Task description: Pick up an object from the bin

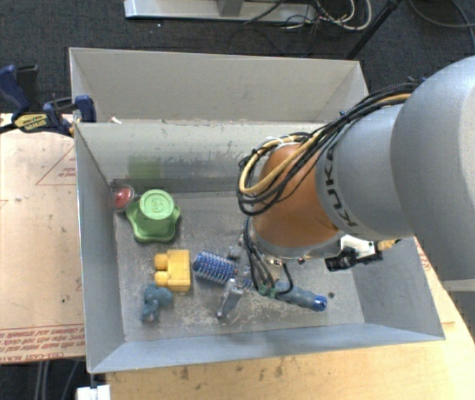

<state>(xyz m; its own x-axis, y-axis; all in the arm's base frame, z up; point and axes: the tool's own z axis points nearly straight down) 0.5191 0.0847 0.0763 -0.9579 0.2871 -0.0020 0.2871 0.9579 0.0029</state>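
- One green round cap [155, 215], taken here as the landmark.
- One small red ball [122, 197], just beside the green round cap, up and to its left.
- One yellow block [173, 272], below the cap.
- One blue bristled brush [214, 267], below the cap and to its right.
- One small grey-blue figure [152, 300], further below the cap.
- One blue pen-like stick [308, 300], well apart from the cap, down to its right.

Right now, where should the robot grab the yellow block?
Probably from straight above, pinching the yellow block across its flat near and far faces. Its knobby left end looks harder to pinch, and the blue brush crowds its right side.
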